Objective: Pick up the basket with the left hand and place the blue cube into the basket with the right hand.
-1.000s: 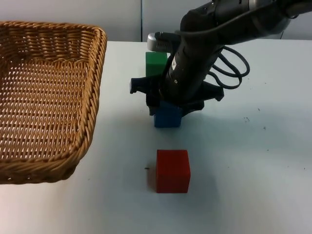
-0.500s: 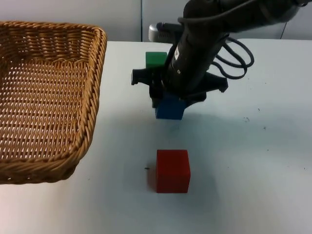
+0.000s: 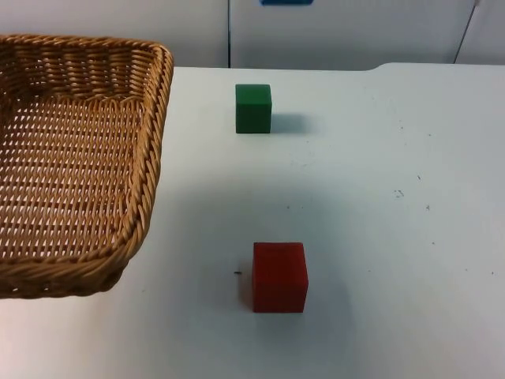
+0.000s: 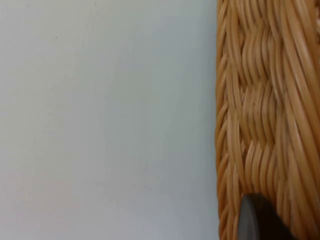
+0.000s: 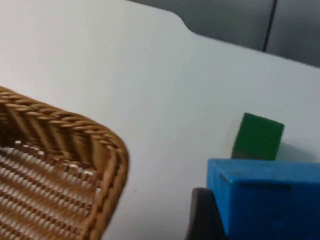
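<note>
Two cubes are sitting on the white surface (image 3: 379, 237) in the top view: a green cube (image 3: 253, 108) toward the far edge and a red cube (image 3: 279, 276) nearer the camera, well apart from each other. The basket (image 3: 75, 158) is lying to their left, its woven rim running alongside the open stretch of surface between it and the cubes.

The blue cube (image 5: 267, 197) is showing up close in the right wrist view, pressed against a black fingertip (image 5: 202, 217) of the right end effector, which appears to be closed on it and holding it off the surface. From that view the green cube (image 5: 257, 136) is lying beyond the blue one, and a corner of the basket (image 5: 65, 165) is lying below and to the side, so the blue cube is not yet over the basket's inside.

In the left wrist view the left end effector is sitting at the basket's wall (image 4: 265, 125), one black fingertip (image 4: 257, 220) resting against the wicker with bare surface (image 4: 100, 125) beside it. Whether its fingers are gripping the rim I cannot tell.
</note>
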`<action>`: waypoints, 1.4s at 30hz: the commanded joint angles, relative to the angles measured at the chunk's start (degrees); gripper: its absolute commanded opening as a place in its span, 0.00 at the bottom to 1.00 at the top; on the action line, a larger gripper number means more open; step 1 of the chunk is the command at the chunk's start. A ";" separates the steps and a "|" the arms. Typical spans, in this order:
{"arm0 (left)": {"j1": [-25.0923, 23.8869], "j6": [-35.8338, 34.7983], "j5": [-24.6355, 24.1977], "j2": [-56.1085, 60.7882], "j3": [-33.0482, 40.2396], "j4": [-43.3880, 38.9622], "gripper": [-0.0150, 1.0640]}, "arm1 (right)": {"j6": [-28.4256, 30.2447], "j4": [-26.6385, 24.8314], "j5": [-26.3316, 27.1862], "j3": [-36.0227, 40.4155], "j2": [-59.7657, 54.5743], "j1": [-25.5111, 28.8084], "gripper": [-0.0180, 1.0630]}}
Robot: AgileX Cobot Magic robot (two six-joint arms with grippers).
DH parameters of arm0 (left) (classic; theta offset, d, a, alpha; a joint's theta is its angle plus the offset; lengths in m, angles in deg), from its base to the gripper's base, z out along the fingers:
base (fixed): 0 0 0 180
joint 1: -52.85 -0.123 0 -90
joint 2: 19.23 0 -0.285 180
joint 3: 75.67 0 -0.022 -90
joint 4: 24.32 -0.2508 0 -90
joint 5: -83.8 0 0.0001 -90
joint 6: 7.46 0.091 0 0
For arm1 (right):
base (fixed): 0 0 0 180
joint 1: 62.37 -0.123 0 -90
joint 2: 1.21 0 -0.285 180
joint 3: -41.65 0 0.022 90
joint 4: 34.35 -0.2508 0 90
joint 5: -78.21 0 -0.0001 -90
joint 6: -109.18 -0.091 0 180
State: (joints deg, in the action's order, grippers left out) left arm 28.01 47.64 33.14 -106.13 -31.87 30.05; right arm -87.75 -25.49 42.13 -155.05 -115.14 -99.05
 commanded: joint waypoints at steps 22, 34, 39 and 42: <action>-0.12 -0.03 -1.53 0.64 -0.03 2.00 0.01 | 10.58 -0.24 -1.09 -8.37 -8.75 -14.48 0.01; -0.12 -0.03 -1.53 0.64 -0.03 2.00 0.01 | 16.46 -9.39 2.28 -8.37 -18.46 -15.34 0.01; -0.12 -0.03 -1.65 0.64 -0.03 2.10 0.01 | 16.46 -9.94 3.52 -8.37 -19.86 -15.34 0.01; -0.12 -0.03 -1.75 0.64 -0.03 2.10 0.01 | 17.66 -10.65 4.10 -8.37 -20.40 -15.34 0.01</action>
State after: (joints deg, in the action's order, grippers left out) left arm 28.01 47.64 32.91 -106.13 -31.87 29.73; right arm -70.82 -35.55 45.33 -163.07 -135.33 -114.09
